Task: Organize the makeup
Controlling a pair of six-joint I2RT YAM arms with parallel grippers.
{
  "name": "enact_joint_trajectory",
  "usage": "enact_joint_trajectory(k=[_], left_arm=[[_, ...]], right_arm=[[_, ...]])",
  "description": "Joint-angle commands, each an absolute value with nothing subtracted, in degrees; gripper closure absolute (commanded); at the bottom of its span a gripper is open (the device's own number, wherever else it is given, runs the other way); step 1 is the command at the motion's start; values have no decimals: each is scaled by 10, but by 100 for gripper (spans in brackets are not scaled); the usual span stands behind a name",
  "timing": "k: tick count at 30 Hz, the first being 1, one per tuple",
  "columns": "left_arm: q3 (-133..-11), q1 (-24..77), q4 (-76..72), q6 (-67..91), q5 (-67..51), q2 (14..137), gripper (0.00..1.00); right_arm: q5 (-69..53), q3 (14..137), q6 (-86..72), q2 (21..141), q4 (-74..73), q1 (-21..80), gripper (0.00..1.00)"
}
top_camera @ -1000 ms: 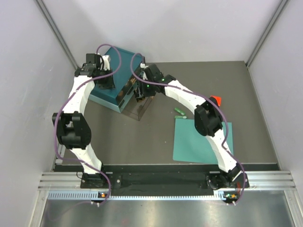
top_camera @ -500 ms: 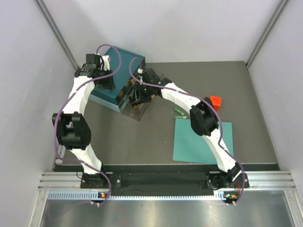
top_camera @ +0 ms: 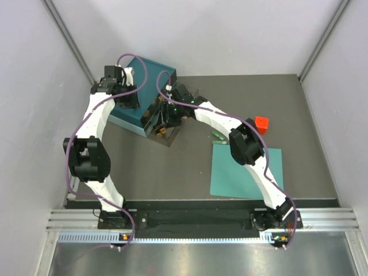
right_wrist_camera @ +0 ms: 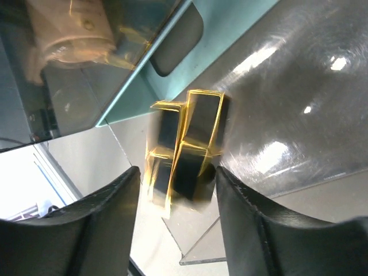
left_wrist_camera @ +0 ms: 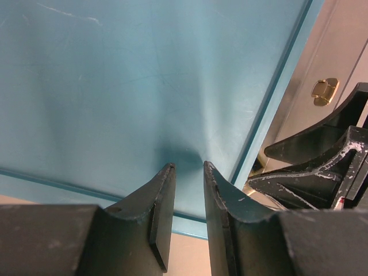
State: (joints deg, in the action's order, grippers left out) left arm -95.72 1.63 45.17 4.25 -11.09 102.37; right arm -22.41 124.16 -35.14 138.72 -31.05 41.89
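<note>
At upper left of the overhead view, the left gripper (top_camera: 127, 99) rests on the lid of the rectangular teal storage box (top_camera: 150, 72). In the left wrist view its two dark fingers stand a narrow gap apart with nothing between them, tips against the teal lid. At the right edge of that view, a small brass drawer knob (left_wrist_camera: 325, 92) shows on the box front. Right of the box in the overhead view, a clear acrylic drawer (top_camera: 171, 138) projects toward frame centre, and the right gripper (right_wrist_camera: 177, 172) hangs over it. In the right wrist view its fingers are spread. A dark, gold-edged makeup palette (right_wrist_camera: 190, 144) appears blurred just beyond the tips, with a visible gap on its left side; contact on the right side cannot be told. At upper left of that view, a beige cylindrical cosmetic (right_wrist_camera: 69, 29) lies behind a clear wall. Right of centre in the overhead view, a slim green tube (top_camera: 218, 135) lies on the dark grey table (top_camera: 190, 172), just above the flat teal mat (top_camera: 247, 172). A small red cube (top_camera: 261, 122) sits near the mat's upper right corner.
</note>
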Motion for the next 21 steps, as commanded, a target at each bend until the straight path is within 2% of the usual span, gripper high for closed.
enact_joint_trajectory(k=[1, 6, 11, 17, 21], left_arm=[[-911, 25, 556, 35, -109, 1067, 67], [-910, 25, 558, 33, -109, 1064, 67], [-910, 25, 556, 35, -111, 1063, 67], [-901, 25, 549, 37, -115, 1062, 67], [-896, 25, 545, 37, -118, 1062, 67]], right_arm=[[-228, 1249, -342, 1346, -282, 428, 42], [-216, 1246, -324, 1311, -281, 425, 41], [-181, 1208, -255, 1225, -293, 407, 41], [-63, 1094, -79, 1115, -349, 384, 36], [22, 985, -16, 1071, -356, 374, 35]])
